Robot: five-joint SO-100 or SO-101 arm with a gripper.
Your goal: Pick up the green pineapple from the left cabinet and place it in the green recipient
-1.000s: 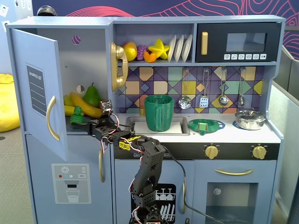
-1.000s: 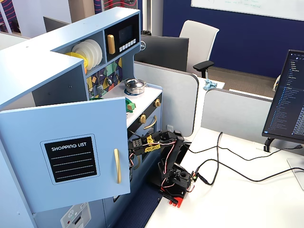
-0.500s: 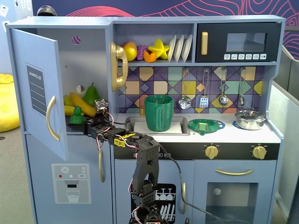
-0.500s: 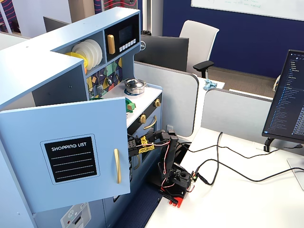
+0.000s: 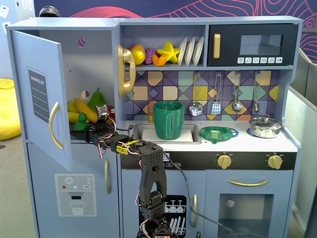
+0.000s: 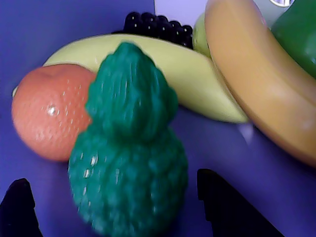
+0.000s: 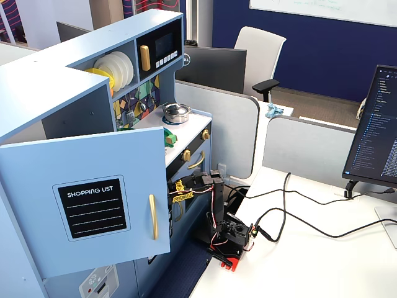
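Observation:
The green pineapple (image 6: 128,163) stands on the blue shelf of the left cabinet (image 5: 37,94), whose door hangs open. In a fixed view the pineapple (image 5: 81,119) is small, in front of the bananas. My gripper (image 6: 118,207) is open, one dark fingertip (image 6: 19,207) on each side of the pineapple, not touching it. In a fixed view the gripper (image 5: 88,130) reaches into the cabinet from the right. The green recipient (image 5: 168,120), a ribbed cup with a handle, stands in the sink. In another fixed view the cabinet door (image 7: 93,198) hides the shelf.
An orange (image 6: 47,111), bananas (image 6: 197,79), dark grapes (image 6: 158,24) and a green pear (image 6: 298,34) crowd the shelf behind the pineapple. A flat green dish (image 5: 219,133) and a pot (image 5: 265,126) sit on the counter right of the sink.

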